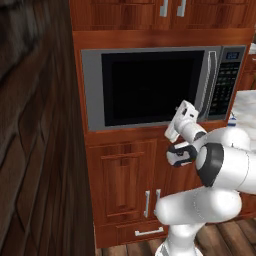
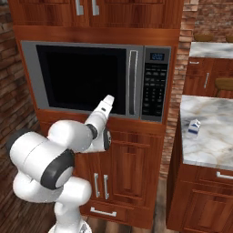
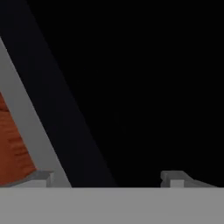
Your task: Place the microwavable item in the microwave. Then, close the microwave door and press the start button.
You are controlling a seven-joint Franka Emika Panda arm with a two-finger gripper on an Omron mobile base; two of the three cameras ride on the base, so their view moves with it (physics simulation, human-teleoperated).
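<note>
While the microwave door [image 2: 82,77] sits closed, pincer [image 3: 109,177] spread (empty), keypad [image 2: 154,88] lettering unreadable

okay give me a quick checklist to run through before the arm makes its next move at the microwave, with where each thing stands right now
1. Microwave door shut: ok, it sits flush in its silver frame in both base views.
2. Gripper free to press: ok, its fingertips stand wide apart with nothing between them.
3. Gripper aimed at the keypad panel: not ok, the hand points at the door's lower edge, left of the curved door handle.
4. Mug inside the microwave: cannot tell, the window is too dark to see through.
5. Display lit: ok, it glows blue.
6. Small carton out of the way: ok, it stands on the marble counter to the right.
</note>
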